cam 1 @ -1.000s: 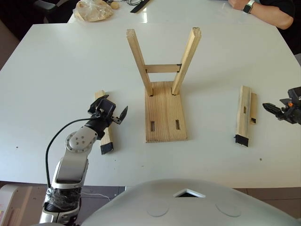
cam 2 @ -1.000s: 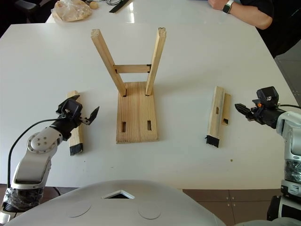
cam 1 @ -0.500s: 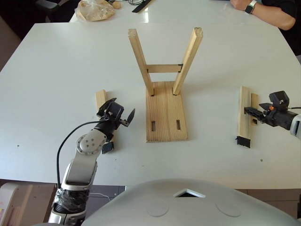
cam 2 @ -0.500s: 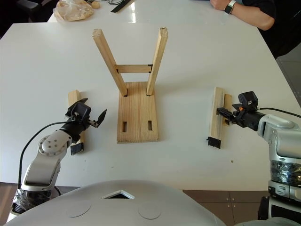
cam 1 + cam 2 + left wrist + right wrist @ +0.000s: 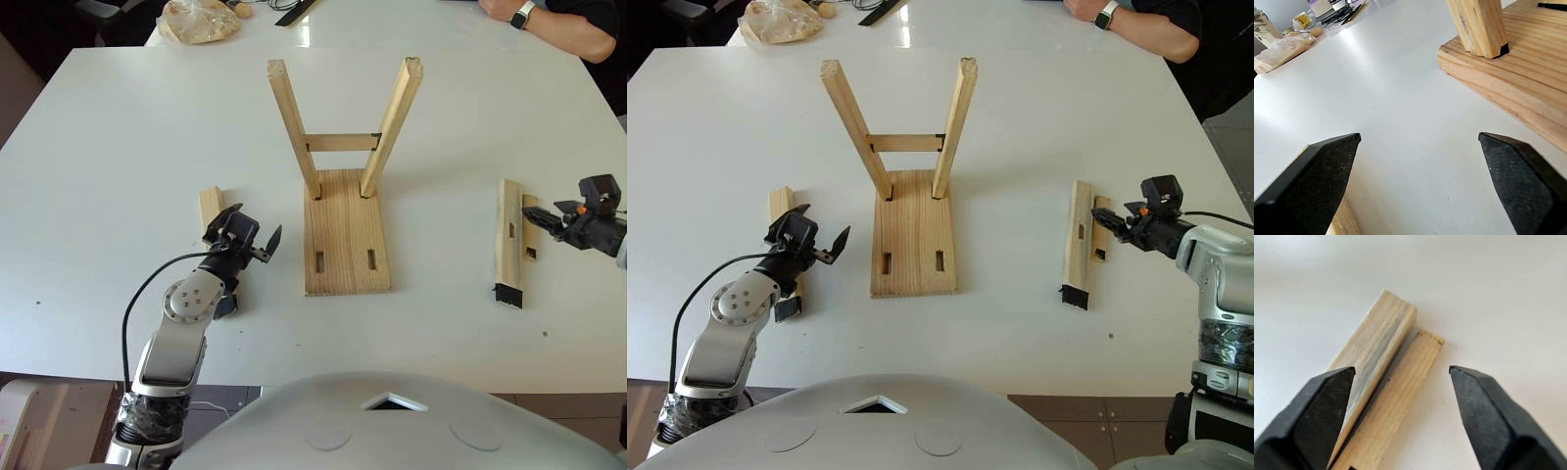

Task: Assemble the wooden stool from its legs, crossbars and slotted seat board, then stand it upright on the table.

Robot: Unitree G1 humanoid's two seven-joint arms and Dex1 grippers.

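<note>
Two tools hover low over a white counter (image 5: 118, 127) with stool parts spread across it; at the far left corner lies a crumpled plastic bag (image 5: 196, 20); nearer, on the left, a loose leg (image 5: 210, 208) lies flat, pointing away from the robot, partly hidden under the left arm; the left tool (image 5: 253, 227) hangs just beside that leg, toward the seat board, its two dark fingers (image 5: 1317, 181) spread wide and holding nothing, with bare counter between them; in the centre the slotted seat board (image 5: 345, 235) lies flat, lengthwise away from the robot; two legs stand in the slots at its far end, the left standing leg (image 5: 292, 127) and the right standing leg (image 5: 392, 122), leaning apart toward their tops; a fitted crossbar (image 5: 340, 143) joins them about halfway up; the two near slots in the board are unfilled; to the right, well apart from the board, a second loose leg (image 5: 507, 235) lies flat with a shorter loose crossbar (image 5: 1396, 401) touching its right side; the right tool (image 5: 537, 217) sits over the far part of this pair, fingers (image 5: 1317, 416) wide apart and gripping nothing.
</note>
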